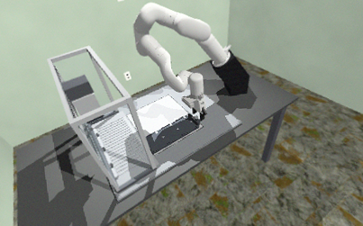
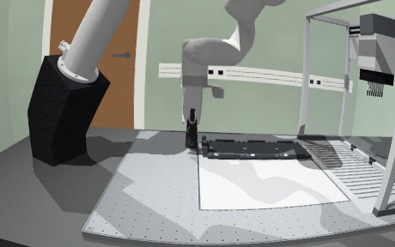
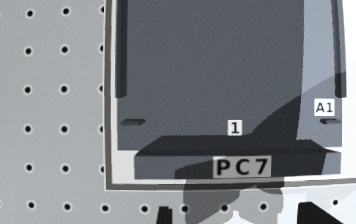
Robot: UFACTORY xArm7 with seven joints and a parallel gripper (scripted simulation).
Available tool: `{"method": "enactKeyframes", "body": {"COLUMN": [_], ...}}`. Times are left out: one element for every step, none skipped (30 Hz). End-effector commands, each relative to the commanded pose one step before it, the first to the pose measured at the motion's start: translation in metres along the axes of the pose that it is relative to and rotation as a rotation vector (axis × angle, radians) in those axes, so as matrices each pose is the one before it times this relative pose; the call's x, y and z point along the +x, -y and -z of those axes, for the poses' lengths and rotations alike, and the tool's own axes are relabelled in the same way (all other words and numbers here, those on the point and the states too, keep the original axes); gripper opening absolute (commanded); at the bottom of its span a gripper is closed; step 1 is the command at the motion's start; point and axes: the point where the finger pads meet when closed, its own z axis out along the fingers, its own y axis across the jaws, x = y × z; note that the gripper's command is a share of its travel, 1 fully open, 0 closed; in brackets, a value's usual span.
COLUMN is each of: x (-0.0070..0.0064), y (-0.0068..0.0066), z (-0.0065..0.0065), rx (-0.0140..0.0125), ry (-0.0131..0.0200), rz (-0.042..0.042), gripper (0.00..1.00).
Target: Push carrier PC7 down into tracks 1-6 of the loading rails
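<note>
Carrier PC7 [image 1: 174,134] [image 2: 253,148] [image 3: 210,75] is a long dark tray lying flat, its far end close to the near edge of the loading rails [image 1: 116,144] [image 2: 365,177]. Its handle block [image 3: 167,167], with the PC7 label, faces the arm's base. My gripper [image 1: 202,117] [image 2: 191,146] [image 3: 235,215] is open and empty, pointing down low over the board, just on the base side of the handle. In the wrist view the two dark fingertips stand apart below the handle, with a gap to it. Tile numbers and the lamp cannot be made out.
A grey frame [image 1: 144,135] [image 2: 305,77] stands around the rails, with a pipetting head [image 1: 80,88] [image 2: 375,51] inside at the back. A white panel [image 1: 154,113] [image 2: 258,193] lies under the carrier and out to one side of it, set in a perforated board [image 2: 142,197] [image 3: 46,110].
</note>
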Motion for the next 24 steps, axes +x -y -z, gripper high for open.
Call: {"method": "enactKeyframes", "body": {"x": [0.00031, 0.00000, 0.00000, 0.00000, 0.00000, 0.00000, 0.00000, 0.00000, 0.00000, 0.00000, 0.00000, 0.00000, 0.00000, 0.00000, 0.00000, 0.00000, 0.00000, 0.00000, 0.00000, 0.00002, -0.00001, 0.00000, 0.00000, 0.00000], "y": [0.00090, 0.00000, 0.00000, 0.00000, 0.00000, 0.00000, 0.00000, 0.00000, 0.00000, 0.00000, 0.00000, 0.00000, 0.00000, 0.00000, 0.00000, 0.00000, 0.00000, 0.00000, 0.00000, -0.00002, 0.00001, 0.00000, 0.00000, 0.00000], "z": [-0.00156, -0.00067, -0.00066, -0.00066, -0.00066, -0.00066, -0.00066, -0.00067, -0.00067, -0.00067, -0.00067, -0.00067, -0.00067, -0.00067, -0.00067, -0.00067, 0.00000, 0.00000, -0.00001, 0.00008, -0.00002, -0.00002, -0.00001, -0.00001], "rx": [0.00186, 0.00000, 0.00000, 0.00000, 0.00000, 0.00000, 0.00000, 0.00000, 0.00000, 0.00000, 0.00000, 0.00000, 0.00000, 0.00000, 0.00000, 0.00000, 0.00000, 0.00000, 0.00000, -0.00001, 0.00000, 0.00000, 0.00000, 0.00000], "ry": [-0.00129, 0.00000, 0.00000, 0.00000, 0.00000, 0.00000, 0.00000, 0.00000, 0.00000, 0.00000, 0.00000, 0.00000, 0.00000, 0.00000, 0.00000, 0.00000, 0.00000, 0.00000, 0.00000, 0.00001, 0.00000, 0.00000, 0.00000, 0.00000], "rz": [0.00108, 0.00000, 0.00000, 0.00000, 0.00000, 0.00000, 0.00000, 0.00000, 0.00000, 0.00000, 0.00000, 0.00000, 0.00000, 0.00000, 0.00000, 0.00000, 0.00000, 0.00000, 0.00000, 0.00000, 0.00000, 0.00000, 0.00000, 0.00000], "gripper": [0.82, 0.82, 0.82, 0.82, 0.82, 0.82, 0.82, 0.82, 0.82, 0.82, 0.82, 0.82, 0.82, 0.82, 0.82, 0.82, 0.82, 0.82, 0.82, 0.82, 0.82, 0.82, 0.82, 0.82]}}
